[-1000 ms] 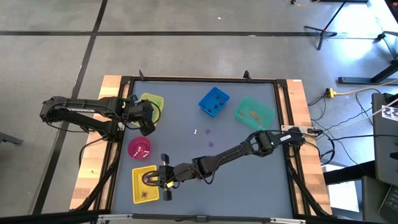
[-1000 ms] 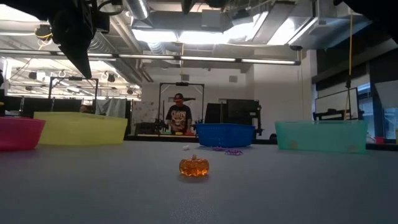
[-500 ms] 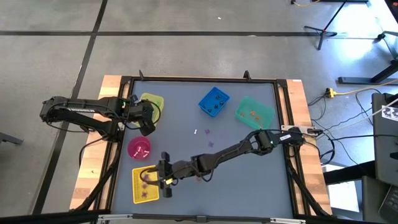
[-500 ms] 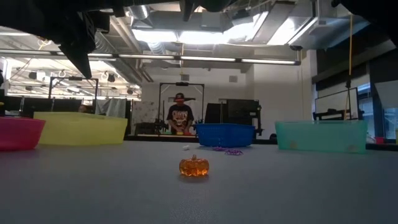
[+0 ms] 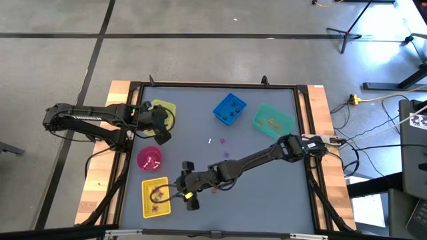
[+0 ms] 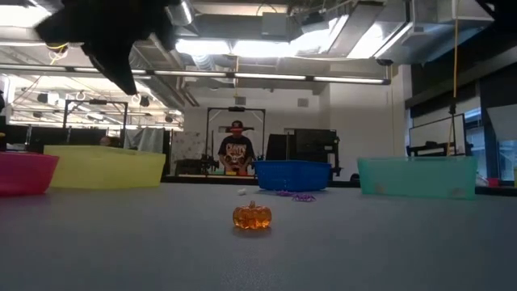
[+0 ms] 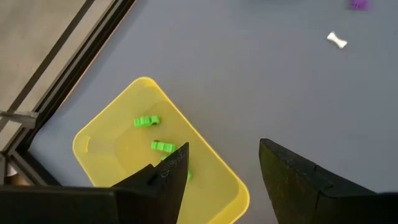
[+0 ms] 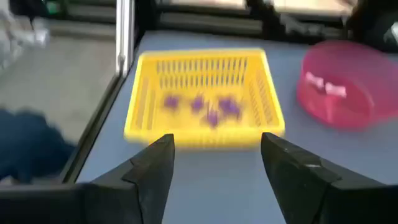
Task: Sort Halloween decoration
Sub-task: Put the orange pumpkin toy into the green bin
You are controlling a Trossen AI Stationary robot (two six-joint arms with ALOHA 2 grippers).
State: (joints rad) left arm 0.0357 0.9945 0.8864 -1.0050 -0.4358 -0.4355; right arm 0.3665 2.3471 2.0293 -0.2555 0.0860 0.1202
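Observation:
The Halloween decoration is tiny trinkets. Purple ones (image 8: 205,107) lie in the yellow basket (image 8: 144,93), green ones (image 7: 162,147) in the yellow bin (image 7: 106,134), and white ones (image 8: 323,85) in the pink bowl (image 8: 367,99). An orange pumpkin (image 6: 252,216), a white bone (image 7: 336,40) and purple bits (image 5: 226,154) lie loose on the table. My right gripper (image 8: 214,177) hangs open just right of the basket, holding nothing. My left gripper (image 7: 221,180) hangs open over the near edge of the yellow bin, also holding nothing.
A blue bin (image 5: 229,109) and a teal bin (image 5: 273,120) stand at the far right of the grey table, each with small pieces inside. My right arm (image 5: 253,159) stretches slantwise across the table's middle. A person (image 6: 235,152) stands far behind the table.
My right gripper has drawn back from over the yellow basket toward the table's right, sunk a little and tipped up toward level. The purple pieces stay in the basket. My left gripper has tipped up slightly in place.

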